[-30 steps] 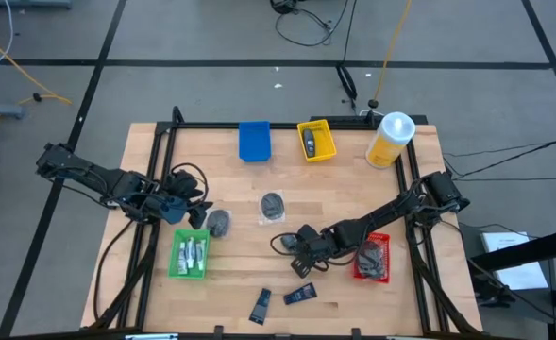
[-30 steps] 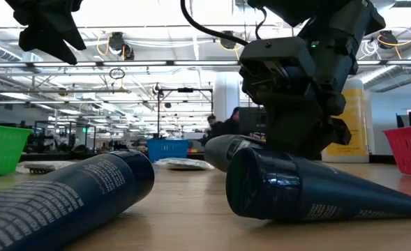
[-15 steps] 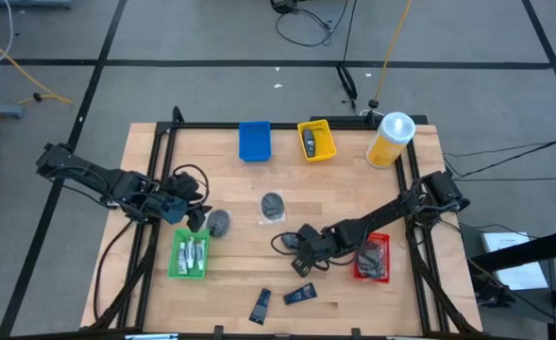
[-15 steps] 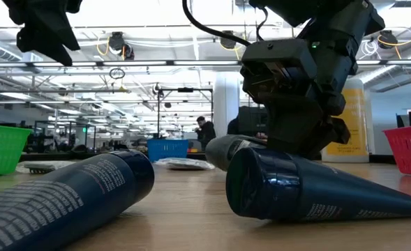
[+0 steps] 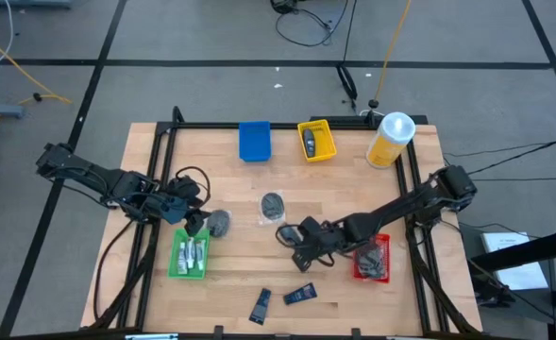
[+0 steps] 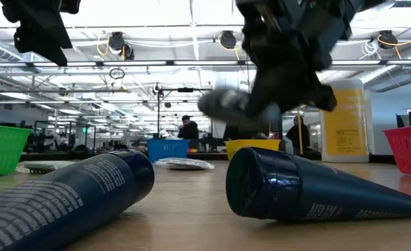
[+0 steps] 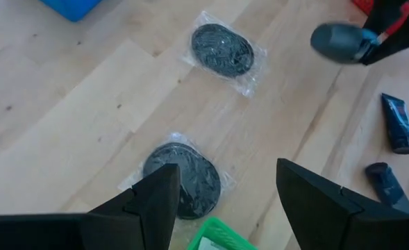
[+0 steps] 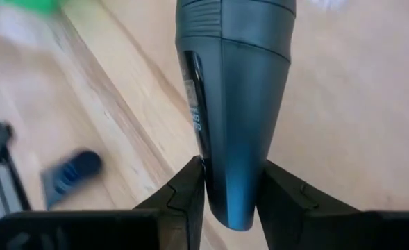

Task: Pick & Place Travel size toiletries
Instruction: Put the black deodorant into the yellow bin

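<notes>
The right end effector point(image 5: 296, 241) hangs above the bench point(image 5: 353, 189), fingers clamped on a dark tube point(image 8: 233, 104). The left end effector point(image 5: 194, 219) hovers over the bench, fingers spread.

A dark blue-grey plastic tube point(image 8: 235, 104) hangs pinched between the right gripper's fingers point(image 5: 299, 247), lifted clear of the wood near table centre. Two dark grey round discs in clear wrap point(image 5: 273, 205) point(image 5: 219, 222) lie at its ten and eleven o'clock. Two dark blue flat tubes point(image 5: 300, 295) point(image 5: 261, 304) lie flat at six o'clock. White tubes point(image 5: 192, 253) fill the green tray at nine o'clock.
</notes>
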`<move>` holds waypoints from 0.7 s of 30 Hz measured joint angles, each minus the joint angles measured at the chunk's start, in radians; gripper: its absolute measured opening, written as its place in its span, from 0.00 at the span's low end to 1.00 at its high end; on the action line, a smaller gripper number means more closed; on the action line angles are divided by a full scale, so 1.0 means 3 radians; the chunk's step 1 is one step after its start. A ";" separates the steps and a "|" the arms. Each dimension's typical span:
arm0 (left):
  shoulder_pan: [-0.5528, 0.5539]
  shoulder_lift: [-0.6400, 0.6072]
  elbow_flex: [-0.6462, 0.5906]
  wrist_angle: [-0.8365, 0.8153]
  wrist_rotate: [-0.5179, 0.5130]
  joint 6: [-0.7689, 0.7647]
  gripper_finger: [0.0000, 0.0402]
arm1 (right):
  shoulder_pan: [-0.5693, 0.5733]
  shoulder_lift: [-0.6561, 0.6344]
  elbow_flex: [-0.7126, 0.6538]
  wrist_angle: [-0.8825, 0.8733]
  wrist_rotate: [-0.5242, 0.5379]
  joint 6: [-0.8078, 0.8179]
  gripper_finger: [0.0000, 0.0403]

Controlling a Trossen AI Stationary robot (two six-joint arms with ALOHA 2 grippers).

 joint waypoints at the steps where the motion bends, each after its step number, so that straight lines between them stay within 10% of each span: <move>1: 0.0000 0.0001 0.0000 0.0002 -0.0006 0.0001 0.59 | -0.0015 -0.0045 0.0000 0.0013 0.0055 -0.0001 0.23; 21: 0.0749 0.0000 0.0000 0.0004 0.0004 0.0591 0.59 | -0.1018 -0.0709 0.0004 -0.0077 0.0881 -0.0586 0.23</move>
